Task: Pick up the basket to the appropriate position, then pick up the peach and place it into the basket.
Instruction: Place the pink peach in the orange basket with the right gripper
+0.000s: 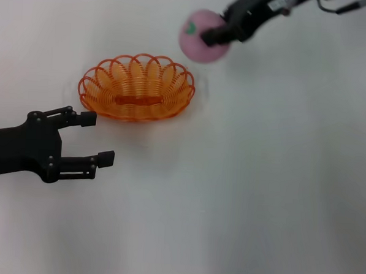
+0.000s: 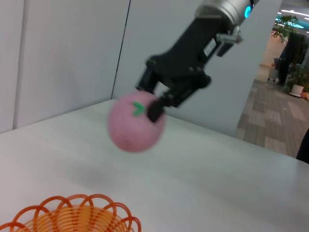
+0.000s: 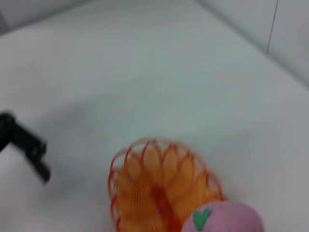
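Clamping the peach [image 1: 200, 36] aloft beside the basket [image 1: 136, 87], right end effector [image 1: 214, 35]; left end effector [image 1: 97, 138] spread apart.

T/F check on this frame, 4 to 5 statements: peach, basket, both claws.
1. The right claw grips the peach in the air. True.
2. The peach already lies in the basket. False: the peach is off the table, beyond the basket's right end in the head view; the basket is empty.
3. The left claw is shut on the basket rim. False: it is open and holds nothing, near the basket's left end without touching it.
4. The basket stands upright on the table. True.
5. The peach's green leaf mark faces the left wrist camera. True.
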